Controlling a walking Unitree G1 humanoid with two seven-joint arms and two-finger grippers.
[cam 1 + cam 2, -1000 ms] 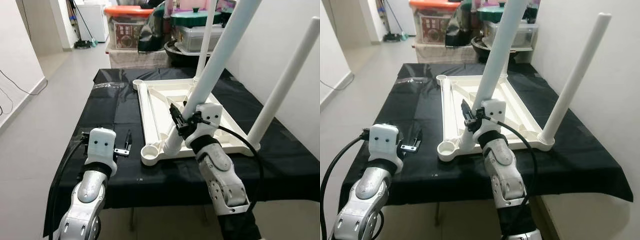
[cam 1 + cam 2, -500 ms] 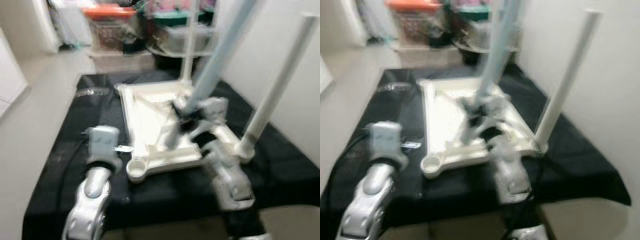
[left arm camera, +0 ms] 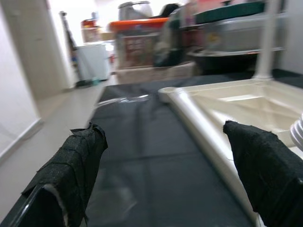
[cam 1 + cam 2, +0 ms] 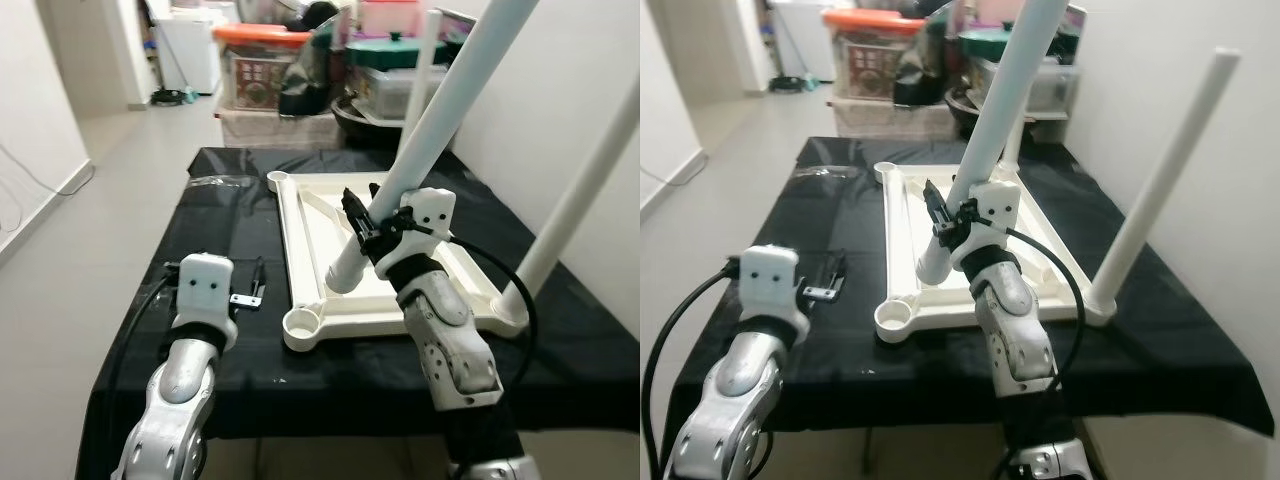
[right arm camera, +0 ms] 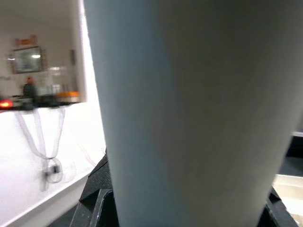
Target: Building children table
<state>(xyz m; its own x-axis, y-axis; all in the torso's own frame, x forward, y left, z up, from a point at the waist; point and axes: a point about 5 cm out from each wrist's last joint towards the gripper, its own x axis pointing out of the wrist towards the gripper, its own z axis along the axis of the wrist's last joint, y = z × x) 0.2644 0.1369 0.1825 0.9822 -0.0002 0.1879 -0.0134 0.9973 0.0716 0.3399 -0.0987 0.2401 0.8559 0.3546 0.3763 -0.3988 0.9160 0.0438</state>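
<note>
Now lifted clear, the white table leg (image 4: 440, 130) hangs tilted above the upturned table top (image 4: 330, 215), its lower end over the frame just behind the near-left empty corner socket (image 4: 300, 322), where a second ago it was resting on the frame. Left of the table top, the left gripper (image 4: 255, 285) hovers over the black cloth (image 4: 220, 220), fingers spread and empty. High over the middle of the table top, the right gripper (image 4: 362, 225) stays clamped around the leg. To the right, a fitted leg (image 4: 585, 190) stands in its corner. The move suggests the raised leg is being carried toward the empty socket.
</note>
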